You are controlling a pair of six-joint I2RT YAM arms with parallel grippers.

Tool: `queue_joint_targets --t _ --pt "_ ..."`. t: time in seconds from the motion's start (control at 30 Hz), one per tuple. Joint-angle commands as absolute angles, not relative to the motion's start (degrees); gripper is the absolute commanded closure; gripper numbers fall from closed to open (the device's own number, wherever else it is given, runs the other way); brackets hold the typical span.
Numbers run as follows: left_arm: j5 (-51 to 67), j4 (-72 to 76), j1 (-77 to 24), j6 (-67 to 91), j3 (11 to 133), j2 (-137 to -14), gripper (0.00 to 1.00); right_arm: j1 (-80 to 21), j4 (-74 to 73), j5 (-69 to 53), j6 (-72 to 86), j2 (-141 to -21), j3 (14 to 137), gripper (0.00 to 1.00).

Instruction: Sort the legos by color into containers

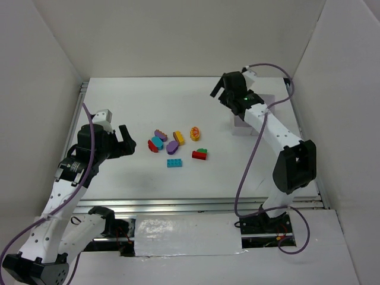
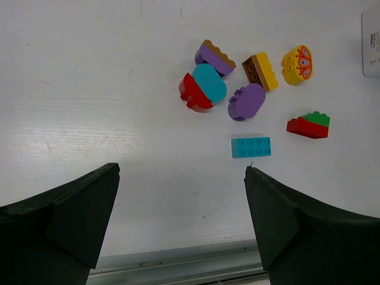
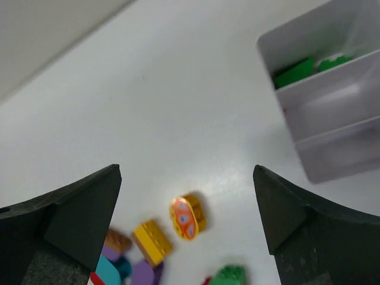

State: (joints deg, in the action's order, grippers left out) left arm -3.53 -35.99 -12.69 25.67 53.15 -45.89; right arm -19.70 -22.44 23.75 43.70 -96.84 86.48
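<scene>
**On the white table: both grippers wide and empty, bricks loose**

Left of the cyan studded brick (image 1: pixel 174 162), I have the left gripper (image 1: pixel 129 141) hanging over bare table (image 1: pixel 119 101). Its jaws are spread wide with nothing between them. In its wrist view the cyan studded brick lies just ahead of one finger (image 2: pixel 297 225), apart from it.

Behind and left of the cyan studded brick sits a red oval (image 2: pixel 191 98) with a cyan oval (image 2: pixel 209 82) stacked on it. A purple-and-brown piece (image 1: pixel 160 135) lies just past those two, farther from the cyan studded brick.

Straight behind the cyan studded brick is a purple oval (image 1: pixel 172 146). Just beyond that is a yellow brick (image 1: pixel 179 138), tilted.

Near the cyan studded brick, on its right, lies a red brick with a green top (image 1: pixel 200 155). Behind that one sits a yellow round piece with an orange print (image 1: pixel 195 133).

Well to the right of the cyan studded brick and farther back stands the translucent tray (image 3: pixel 332 127). From overhead the right arm hides most of it. My right wrist view shows green pieces (image 3: pixel 294 72) in one cell. The neighbouring cell looks empty.

The right gripper (image 1: pixel 218 94) hovers above the table, on the side of the tray that faces the cyan studded brick. Its jaws are wide apart and hold nothing.
</scene>
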Motion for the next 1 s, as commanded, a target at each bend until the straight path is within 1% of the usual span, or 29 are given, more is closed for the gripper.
queue_joint_targets --t 0.0,0.03,0.07,0.13,0.17,0.27,0.37,0.4,0.43,0.67,0.83,0.97 --pt "-5.5 -34.8 -12.9 25.8 53.9 -45.3 0.0 -25.3 -33.3 16.9 33.3 -98.9 87.6 0.0" --pt "-5.6 -34.9 -12.9 25.8 53.9 -45.3 0.0 -27.0 -36.3 17.6 33.7 -100.4 87.7 0.0" --pt "-5.7 -34.8 -12.8 25.8 53.9 -45.3 0.0 -30.2 -37.0 18.0 33.7 -101.1 87.3 0.0" --pt "-5.8 -34.9 -12.8 25.8 54.0 -45.3 0.0 -32.6 -37.4 18.0 35.0 -102.0 84.6 0.0" --pt "-6.1 -35.0 -12.8 25.8 54.0 -45.4 0.0 -33.6 -35.9 14.1 34.6 -102.3 83.2 0.0" --pt "-6.0 -35.0 -12.8 25.8 53.9 -45.4 0.0 -35.9 -32.1 8.5 31.0 -102.5 78.8 0.0" --pt "-5.4 -34.7 -12.8 25.6 53.6 -45.7 0.01 -36.8 -24.0 0.3 22.0 -99.5 71.1 0.0" --pt "-4.8 -34.5 -12.8 25.4 53.6 -45.8 0.0 -36.5 -22.2 -4.3 19.5 -98.6 69.4 0.0" --pt "-4.5 -34.5 -12.8 25.2 53.5 -46.0 0.0 -36.2 -20.3 -5.6 15.4 -97.5 67.1 0.0" --pt "-3.1 -34.5 -12.8 24.8 53.6 -47.7 0.0 -36.2 -24.7 -5.8 -2.4 -97.7 69.3 0.0" --pt "-3.0 -34.3 -12.8 24.7 53.6 -47.6 0.01 -35.9 -27.7 -4.6 -6.4 -98.5 72.7 0.0" --pt "-2.3 -34.2 -12.8 24.5 53.4 -47.9 0.01 -35.2 -29.6 -3.1 -11.5 -102.2 75.3 0.0"
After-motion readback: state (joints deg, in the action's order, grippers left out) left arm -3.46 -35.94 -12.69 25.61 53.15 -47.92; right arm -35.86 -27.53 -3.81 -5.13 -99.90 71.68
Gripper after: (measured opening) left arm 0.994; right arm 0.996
